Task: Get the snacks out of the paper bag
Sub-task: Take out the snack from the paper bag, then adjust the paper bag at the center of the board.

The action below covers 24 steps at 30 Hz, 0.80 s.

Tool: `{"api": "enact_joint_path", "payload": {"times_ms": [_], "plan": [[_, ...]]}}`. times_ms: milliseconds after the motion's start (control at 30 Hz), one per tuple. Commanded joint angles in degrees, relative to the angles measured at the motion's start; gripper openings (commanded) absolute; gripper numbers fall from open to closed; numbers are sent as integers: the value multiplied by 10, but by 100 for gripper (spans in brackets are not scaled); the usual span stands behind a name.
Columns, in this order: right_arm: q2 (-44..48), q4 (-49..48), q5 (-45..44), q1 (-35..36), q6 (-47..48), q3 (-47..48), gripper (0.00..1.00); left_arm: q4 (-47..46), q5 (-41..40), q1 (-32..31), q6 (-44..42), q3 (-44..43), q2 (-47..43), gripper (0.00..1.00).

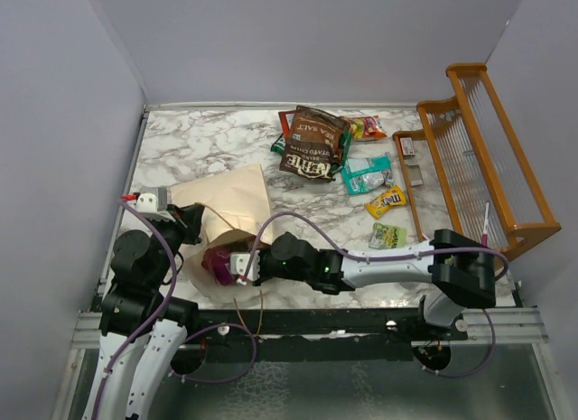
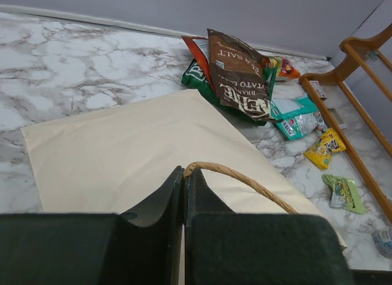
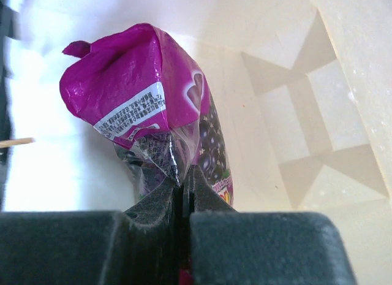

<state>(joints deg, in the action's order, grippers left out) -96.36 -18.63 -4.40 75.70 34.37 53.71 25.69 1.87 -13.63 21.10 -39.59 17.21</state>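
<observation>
The cream paper bag (image 1: 233,203) lies flat on the marble table at left, mouth toward the arms; it also shows in the left wrist view (image 2: 122,150). My left gripper (image 2: 184,174) is shut on its tan loop handle (image 2: 245,181); in the top view it (image 1: 185,223) is at the bag's near left edge. My right gripper (image 1: 242,268) is at the bag's mouth, shut on the purple bag (image 3: 153,107), which shows at the mouth from above (image 1: 219,262). Taken-out snacks lie at back right: brown chip bag (image 1: 312,142), teal packet (image 1: 366,174), yellow M&M's (image 1: 386,201), green pack (image 1: 386,235).
A wooden rack (image 1: 479,158) stands along the right side of the table. Red and green chip bags (image 2: 199,64) lie under the brown one. A small red-orange pack (image 1: 366,126) lies behind them. Grey walls close in the back and sides.
</observation>
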Motion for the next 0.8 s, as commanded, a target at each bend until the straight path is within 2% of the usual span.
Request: {"api": "enact_joint_path", "payload": {"times_ms": [0, 133, 300, 567, 767], "plan": [[89, -15, 93, 3, -71, -15, 1, 7, -24, 1, 1, -2, 7, 0], [149, -25, 118, 4, -97, -40, 1, 7, -24, 2, 1, -3, 11, 0], [231, -35, 106, 3, -124, -73, 1, 7, -23, 3, 1, -1, 7, 0], [356, -17, 123, 3, -168, -78, 1, 6, -23, 4, 1, -1, 7, 0], [431, -5, 77, 3, -176, -59, 1, 5, -21, 4, 1, 0, 7, 0]]}}
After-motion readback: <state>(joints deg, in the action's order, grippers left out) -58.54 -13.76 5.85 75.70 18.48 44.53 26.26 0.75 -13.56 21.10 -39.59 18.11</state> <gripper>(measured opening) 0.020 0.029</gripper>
